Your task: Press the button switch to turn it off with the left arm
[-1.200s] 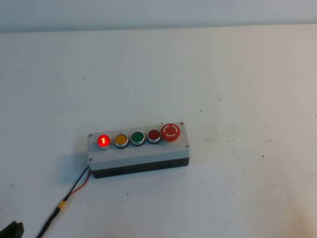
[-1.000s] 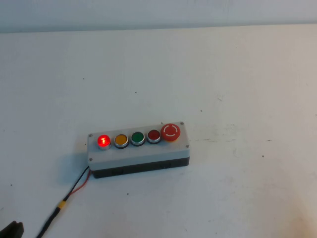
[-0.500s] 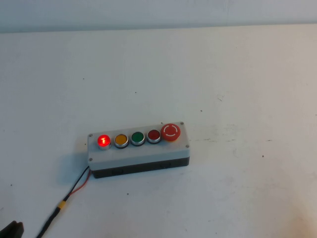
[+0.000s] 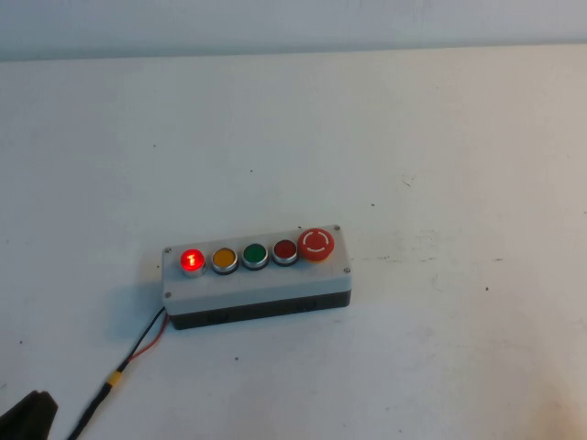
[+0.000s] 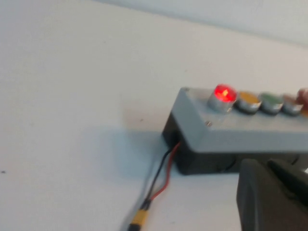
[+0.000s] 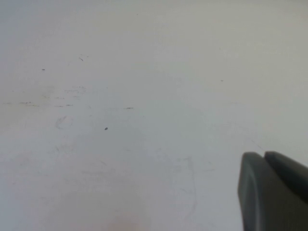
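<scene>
Since half a second ago your left gripper (image 4: 27,414) has edged further in at the high view's lower corner; I cannot tell its opening. Its wrist view shows the black and red wires (image 5: 161,175) entering the grey box (image 5: 231,137). Your right gripper (image 6: 274,192) hovers over bare white bench (image 4: 440,137), opening unclear. Ahead of the left gripper, the small round bright-red button switch (image 4: 192,260) glows, touching nothing.

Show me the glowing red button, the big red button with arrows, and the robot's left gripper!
button switch (image 4: 192,260), high view, on its lit red cap.
mushroom button (image 4: 316,244), high view, middle of its red top.
left gripper (image 4: 27,417), high view, its black tip at the table's near left edge.
</scene>
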Available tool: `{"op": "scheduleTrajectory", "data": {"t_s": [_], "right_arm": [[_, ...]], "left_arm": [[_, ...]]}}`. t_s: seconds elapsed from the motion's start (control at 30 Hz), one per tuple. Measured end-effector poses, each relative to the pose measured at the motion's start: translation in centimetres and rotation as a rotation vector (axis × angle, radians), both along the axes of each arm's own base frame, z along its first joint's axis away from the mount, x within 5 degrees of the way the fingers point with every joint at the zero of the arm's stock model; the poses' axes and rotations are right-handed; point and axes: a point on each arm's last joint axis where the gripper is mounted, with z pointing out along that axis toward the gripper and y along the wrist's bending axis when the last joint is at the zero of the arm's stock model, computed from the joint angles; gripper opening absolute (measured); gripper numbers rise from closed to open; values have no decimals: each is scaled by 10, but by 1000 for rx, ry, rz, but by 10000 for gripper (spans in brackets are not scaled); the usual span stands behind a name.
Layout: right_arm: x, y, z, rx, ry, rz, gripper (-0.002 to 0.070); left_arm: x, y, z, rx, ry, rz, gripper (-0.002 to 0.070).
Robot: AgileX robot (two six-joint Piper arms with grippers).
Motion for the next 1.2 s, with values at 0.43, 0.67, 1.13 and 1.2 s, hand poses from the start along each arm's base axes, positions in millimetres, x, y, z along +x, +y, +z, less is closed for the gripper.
{"op": "scheduleTrajectory", "data": {"t_s": [0.43,0.67,1.13,1.2], "right_arm": [[0,0,0,0,0,0,-16],[0,0,0,0,0,0,-16],[0,0,0,0,0,0,-16],[0,0,0,0,0,0,-16]], "left_arm": [[4,1,24,-504,-59,75,-2],[24,-20,86,-306,187,-81,-2],[159,-40,150,285,780,-229,-2],[180,-44,151,305,811,-240,-2]]}}
